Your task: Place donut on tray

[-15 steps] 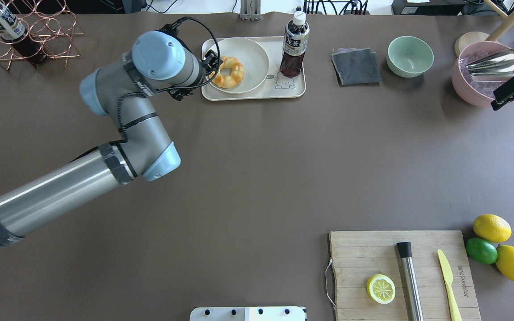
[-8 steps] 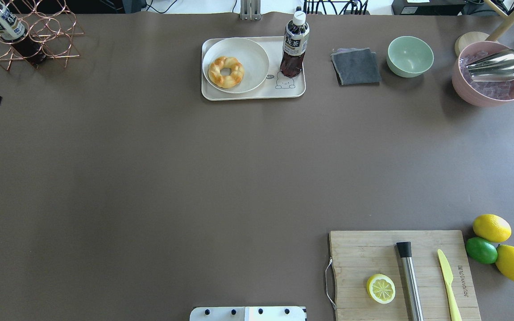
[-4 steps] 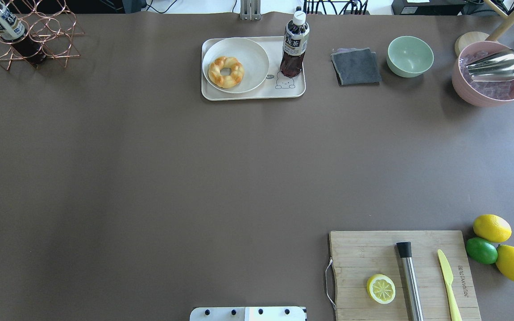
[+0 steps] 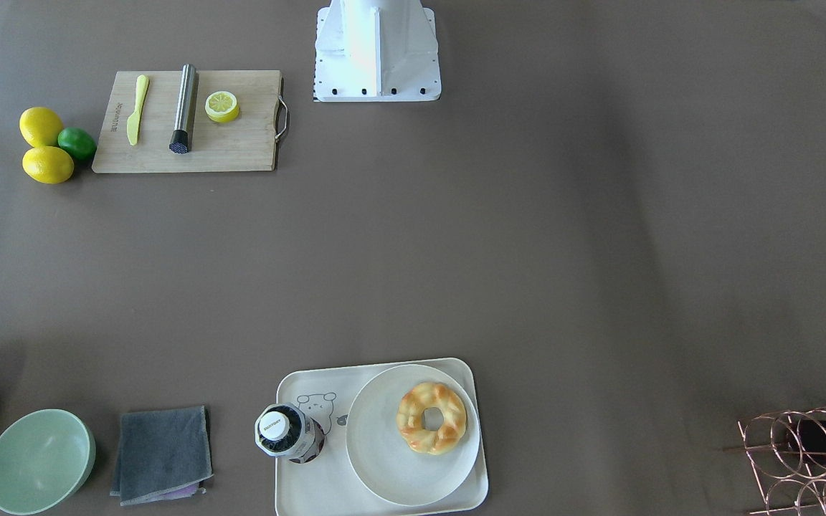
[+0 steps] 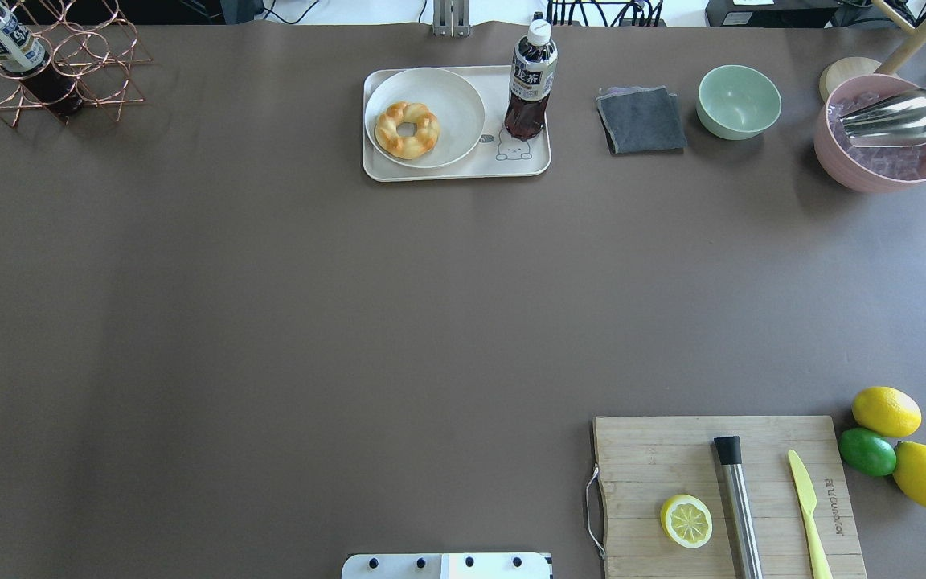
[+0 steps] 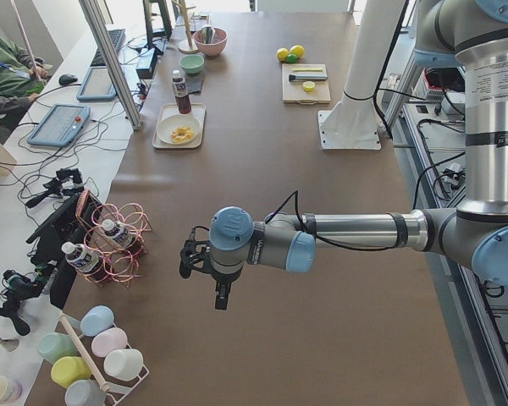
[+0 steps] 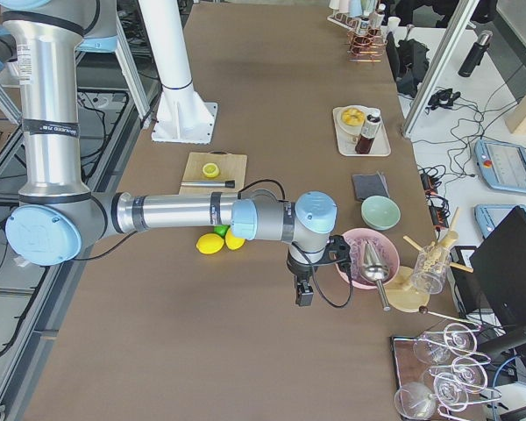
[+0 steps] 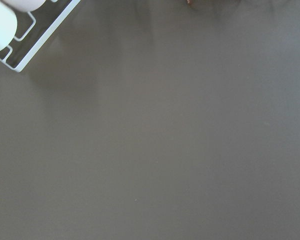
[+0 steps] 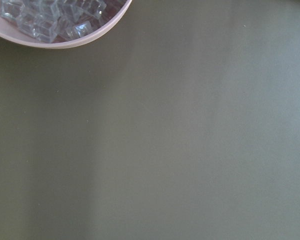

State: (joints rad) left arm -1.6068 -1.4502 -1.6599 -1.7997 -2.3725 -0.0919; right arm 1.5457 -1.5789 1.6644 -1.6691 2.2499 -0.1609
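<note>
The brown table carries everything. The cream tray lies well apart from both sets of fingers, far along the table beyond them. A round plate sits on the tray, and the donut lies flat on that plate, nothing gripping it. Judged from this, the placing looks done, with the donut resting on the tray by way of the plate, and little seems left except perhaps parking the arms.

The left fingers hang over bare table, pointing down, and so do the right fingers. Each shows only in a side view, so whether they are spread or pressed together cannot be told; neither wrist camera shows anything held.

Around them, the wooden cutting board lies well away from the right fingers; the wire rack stands near the left fingers; the pink bowl of ice sits just beside the right fingers. The green bowl and grey cloth lie between that bowl and the tray. A tea bottle stands upright on the tray beside the plate. Nothing appears to stand between either arm and the tray.
</note>
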